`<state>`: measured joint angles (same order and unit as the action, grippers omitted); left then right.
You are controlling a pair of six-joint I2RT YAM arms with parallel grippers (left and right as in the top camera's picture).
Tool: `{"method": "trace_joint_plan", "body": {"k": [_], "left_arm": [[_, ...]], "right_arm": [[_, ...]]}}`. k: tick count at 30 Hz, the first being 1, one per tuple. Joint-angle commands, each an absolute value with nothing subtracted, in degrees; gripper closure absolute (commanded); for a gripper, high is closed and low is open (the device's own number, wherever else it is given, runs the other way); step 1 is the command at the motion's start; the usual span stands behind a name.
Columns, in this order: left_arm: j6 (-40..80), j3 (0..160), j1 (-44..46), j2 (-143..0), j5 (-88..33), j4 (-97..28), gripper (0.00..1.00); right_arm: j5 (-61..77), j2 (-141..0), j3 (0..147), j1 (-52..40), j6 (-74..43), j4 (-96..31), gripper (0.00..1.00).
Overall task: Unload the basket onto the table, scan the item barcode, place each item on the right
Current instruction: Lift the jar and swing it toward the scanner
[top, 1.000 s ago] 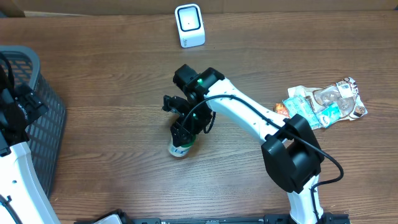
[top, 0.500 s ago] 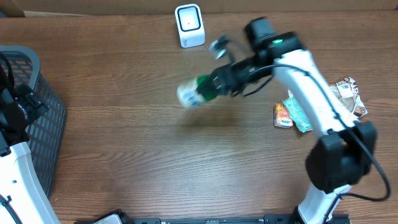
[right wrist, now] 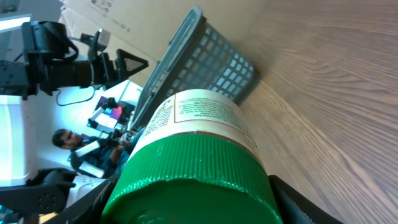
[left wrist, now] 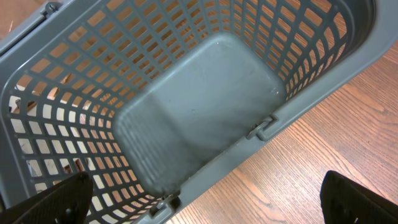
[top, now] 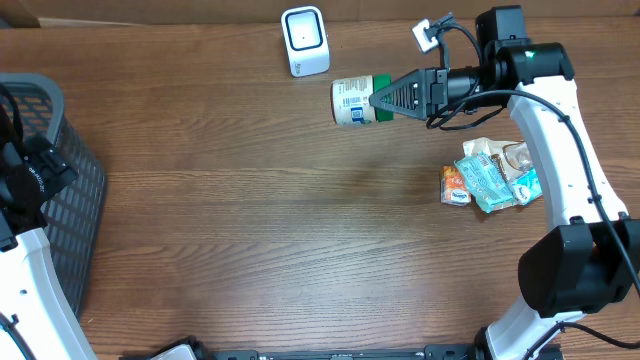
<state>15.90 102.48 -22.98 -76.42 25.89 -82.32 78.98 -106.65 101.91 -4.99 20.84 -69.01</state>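
My right tool (top: pixel 385 97) is clamped on the jar (top: pixel 352 101) by its green lid (right wrist: pixel 193 180), sideways above the bench (top: pixel 300 230) at upper middle, near the scanner (top: pixel 305 40); left tool (left wrist: pixel 208 202) is spread apart; pickup done, and I judge the scan not yet made.

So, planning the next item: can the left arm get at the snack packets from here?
Probably not: the left gripper hangs open over the basket at the far left, and the snack packets lie across the table beside the right arm.
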Motion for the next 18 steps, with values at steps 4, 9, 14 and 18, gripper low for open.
{"method": "trace_joint_plan", "body": {"k": [4,9,14,18], "left_arm": [[14.98,102.98,-23.22,-76.51,25.82,-82.30,0.01],[15.00,102.96,-23.22,-76.51,25.82,-82.32,0.00],[14.98,102.98,-23.22,-76.51,25.82,-82.30,0.00],[14.98,102.96,-23.22,-76.51,25.82,-82.30,0.00]], "right_arm": [[83.37,-104.07,103.63,-6.37,21.28,-67.96,0.38],[73.82,-104.09,103.61,-9.34,21.23,-67.53,0.39],[47.83,-104.16,103.46,-18.28,14.81,-64.49,0.39],[18.90,-104.75,103.24,-26.48,7.77,-58.30,0.39]]}}
